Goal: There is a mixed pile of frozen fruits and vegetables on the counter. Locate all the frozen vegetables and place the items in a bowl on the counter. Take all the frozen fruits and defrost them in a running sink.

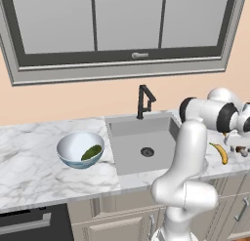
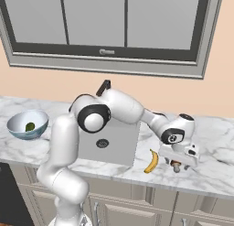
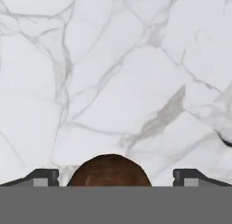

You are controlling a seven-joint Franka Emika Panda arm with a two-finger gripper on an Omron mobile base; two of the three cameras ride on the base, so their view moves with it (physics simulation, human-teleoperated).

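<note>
The gripper (image 3: pixel 116 177) is seen low over the white marble counter (image 1: pixel 29 157), right of the sink (image 1: pixel 141 142), with its jaws spread wide and nothing clasped between them. In the hand view the brown cap of the mushroom (image 3: pixel 109 171) is framed midway between the two dark fingertips (image 3: pixel 43 177), neither of which is touching it. In the right base view the mushroom (image 2: pixel 175 165) is found just under the hand — standing on the marble close beside the yellow banana (image 2: pixel 151 161), which lies near the counter's front edge. The dark green vegetable (image 1: pixel 91 152) is already lying inside the pale blue-white bowl (image 1: pixel 68 148), which is set on the counter left of the sink, well apart from the hand. The black faucet (image 1: pixel 144 101) is mounted behind the basin.
</note>
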